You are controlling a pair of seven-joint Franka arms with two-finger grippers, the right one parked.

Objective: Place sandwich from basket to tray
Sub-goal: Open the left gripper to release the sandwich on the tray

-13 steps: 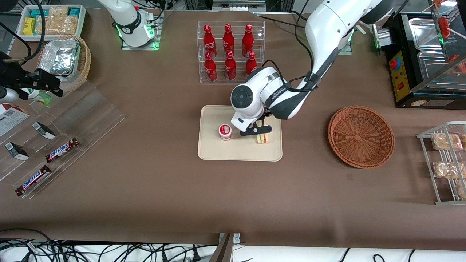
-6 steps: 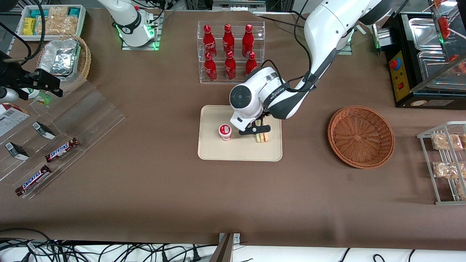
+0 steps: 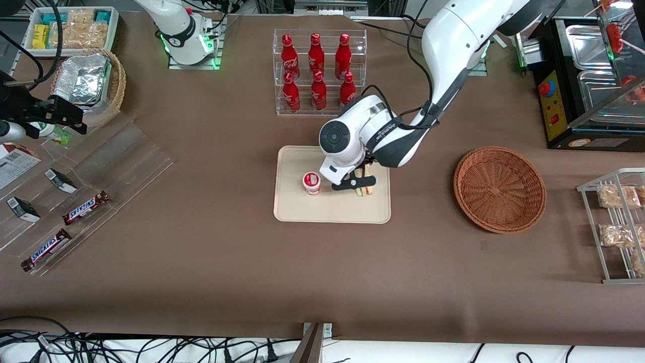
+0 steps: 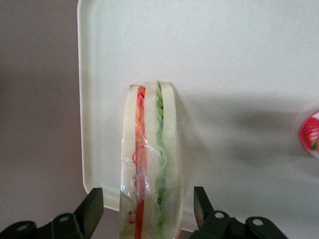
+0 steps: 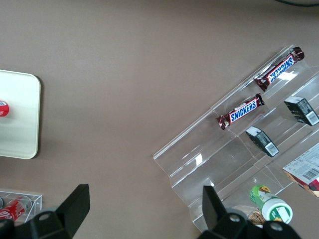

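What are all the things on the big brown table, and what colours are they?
sandwich: 1, pale bread with green and red layers, on the tray
tray: 1, cream, middle of the table
small cup: 1, white with a red lid, on the tray beside the sandwich
basket: 1, reddish-brown wicker, toward the working arm's end
red bottles: 6, in a clear rack farther from the front camera than the tray
Snickers bars: 2, brown wrappers, on a clear stand toward the parked arm's end
foil containers: silver, count unclear, in a tan basket
snack packets: at least 2, crumbly tan, on a wire rack
gripper: 1, black, open, fingers either side of the sandwich without touching
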